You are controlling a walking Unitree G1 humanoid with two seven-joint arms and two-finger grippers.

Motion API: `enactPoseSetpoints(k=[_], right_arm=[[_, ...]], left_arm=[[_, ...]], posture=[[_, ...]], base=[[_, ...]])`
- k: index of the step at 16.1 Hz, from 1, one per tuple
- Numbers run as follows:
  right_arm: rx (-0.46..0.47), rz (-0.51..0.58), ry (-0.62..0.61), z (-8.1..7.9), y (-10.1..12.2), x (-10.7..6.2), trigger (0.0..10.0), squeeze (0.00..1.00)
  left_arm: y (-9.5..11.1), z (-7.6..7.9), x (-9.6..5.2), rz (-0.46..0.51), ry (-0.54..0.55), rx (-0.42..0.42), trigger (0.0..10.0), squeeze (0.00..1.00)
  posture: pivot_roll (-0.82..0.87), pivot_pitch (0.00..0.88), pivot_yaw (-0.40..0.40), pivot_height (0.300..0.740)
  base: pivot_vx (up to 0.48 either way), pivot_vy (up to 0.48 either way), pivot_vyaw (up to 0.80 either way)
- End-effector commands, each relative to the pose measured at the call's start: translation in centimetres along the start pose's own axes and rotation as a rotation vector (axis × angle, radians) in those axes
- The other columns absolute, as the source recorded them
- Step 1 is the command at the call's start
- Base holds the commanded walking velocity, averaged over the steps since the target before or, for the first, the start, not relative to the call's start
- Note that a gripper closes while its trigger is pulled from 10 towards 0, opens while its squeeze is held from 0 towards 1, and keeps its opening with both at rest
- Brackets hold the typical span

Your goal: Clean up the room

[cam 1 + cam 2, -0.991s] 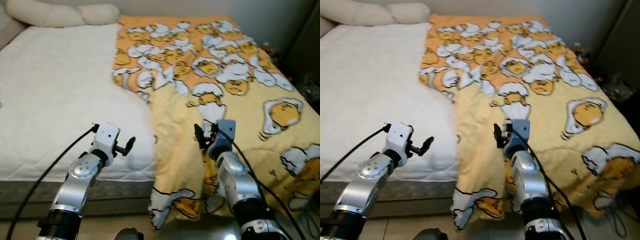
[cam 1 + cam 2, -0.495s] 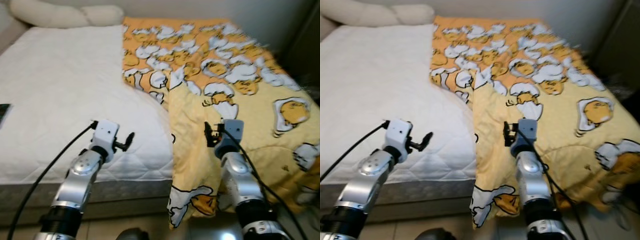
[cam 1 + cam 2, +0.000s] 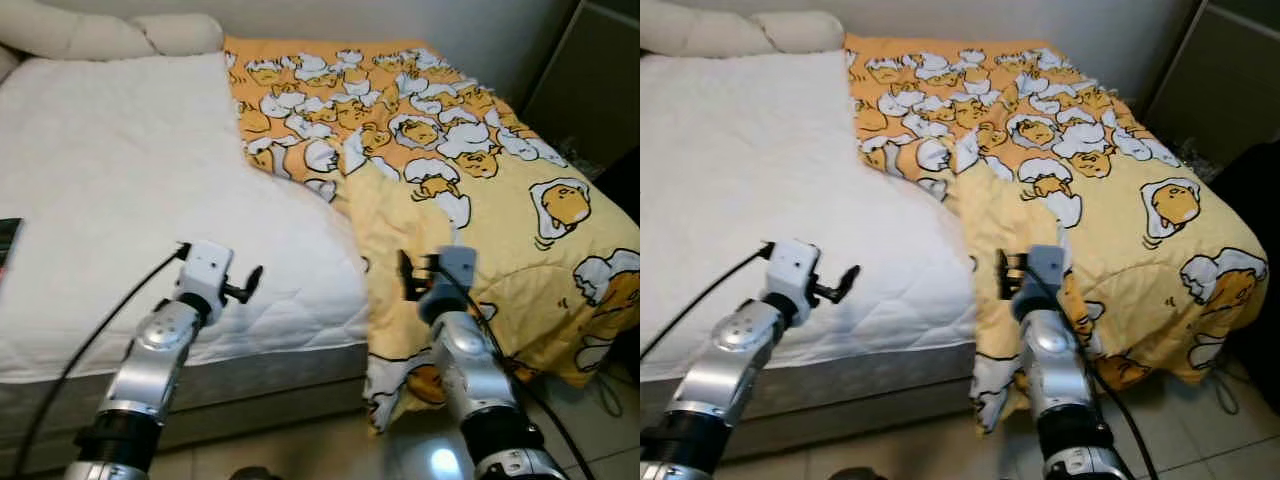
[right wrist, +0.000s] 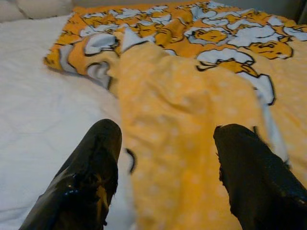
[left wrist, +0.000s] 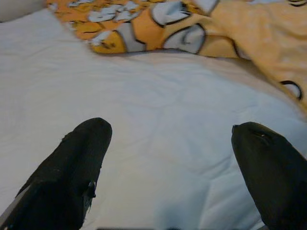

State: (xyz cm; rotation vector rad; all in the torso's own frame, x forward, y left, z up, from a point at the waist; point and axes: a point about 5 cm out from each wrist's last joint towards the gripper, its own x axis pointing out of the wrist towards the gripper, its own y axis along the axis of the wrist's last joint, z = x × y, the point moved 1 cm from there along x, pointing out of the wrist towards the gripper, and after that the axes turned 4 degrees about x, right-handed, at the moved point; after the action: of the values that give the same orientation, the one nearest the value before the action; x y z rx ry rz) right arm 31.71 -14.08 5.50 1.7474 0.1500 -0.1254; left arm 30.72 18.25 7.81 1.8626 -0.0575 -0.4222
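Seen from the head camera: a bed (image 3: 120, 190) with a white quilted mattress cover, running from the left edge to the middle of the frame. Over the right half, a yellow-and-orange blanket (image 3: 470, 170) printed with cartoon eggs, bunched along a diagonal fold from top centre down to lower right, its lower corner hanging over the bed's near edge toward the tiled floor (image 3: 590, 420). In the upper left, two cream pillows (image 3: 110, 35) against the wall. At the far left edge, a small dark flat object (image 3: 8, 240) on the mattress, too cropped to identify.

Lower left of centre: the left gripper (image 5: 170, 158), raised above the bare white cover near the bed's front edge, black fingers (image 5: 72, 167) spread wide with nothing between them, white quilting below and the blanket's edge beyond.

Lower right of centre: the right gripper (image 4: 165, 167), held above the blanket's hanging fold near the bed's front edge, fingers (image 4: 91, 172) likewise parted and empty, yellow dotted fabric directly ahead.

Upper right: a dark cabinet (image 3: 585, 80) beside the bed. Black cables trailing along both silver arms.
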Motion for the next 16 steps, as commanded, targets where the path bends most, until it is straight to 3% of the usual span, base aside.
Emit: enactPoseSetpoints(k=[1,2,3,4,5,8,9,16], right_arm=[[0.023,0.013,-0.013,1.0,0.6,0.1,10.0,0.70],[0.030,0.015,-0.008,1.0,0.6,0.1,10.0,0.70],[0.041,0.014,0.006,0.9,0.6,0.0,10.0,1.00],[0.002,0.023,0.011,0.9,0.7,0.0,10.0,1.00],[-0.072,0.044,0.020,0.9,0.9,-0.1,10.0,1.00],[-0.043,0.041,0.051,0.6,0.9,-0.1,10.0,1.00],[-0.034,0.039,0.057,0.5,0.8,-0.1,10.0,1.00],[-0.036,0.014,0.100,0.0,0.5,-0.2,10.0,1.00]], left_arm=[[0.4,0.6,0.3,0.017,-0.012,0.005,10.0,0.00],[0.4,0.6,0.3,0.016,-0.012,0.000,10.0,0.00],[0.3,0.7,0.3,0.010,-0.011,-0.028,10.0,0.00],[0.4,0.8,0.3,0.023,-0.021,-0.083,10.0,0.71],[0.5,0.9,0.3,0.031,-0.032,-0.102,10.0,1.00],[0.5,0.7,0.4,0.022,-0.002,-0.041,10.0,1.00],[0.6,0.5,0.5,0.034,0.012,-0.039,10.0,0.84],[0.6,0.5,0.4,0.053,0.029,-0.073,10.0,0.84]], posture=[[0.09,0.000,-0.013,0.740],[0.09,0.000,-0.013,0.740],[0.09,0.000,-0.017,0.740],[0.09,0.000,-0.019,0.740],[0.09,0.000,-0.019,0.740],[0.09,0.000,-0.018,0.740],[0.09,0.000,-0.020,0.740],[0.09,0.000,-0.031,0.740]], base=[[0.000,0.000,0.00],[0.000,0.000,0.00],[0.000,0.000,0.00],[0.000,0.000,0.00],[0.000,0.000,0.00],[0.000,0.000,0.00],[0.000,0.000,0.00],[0.077,0.000,0.00]])
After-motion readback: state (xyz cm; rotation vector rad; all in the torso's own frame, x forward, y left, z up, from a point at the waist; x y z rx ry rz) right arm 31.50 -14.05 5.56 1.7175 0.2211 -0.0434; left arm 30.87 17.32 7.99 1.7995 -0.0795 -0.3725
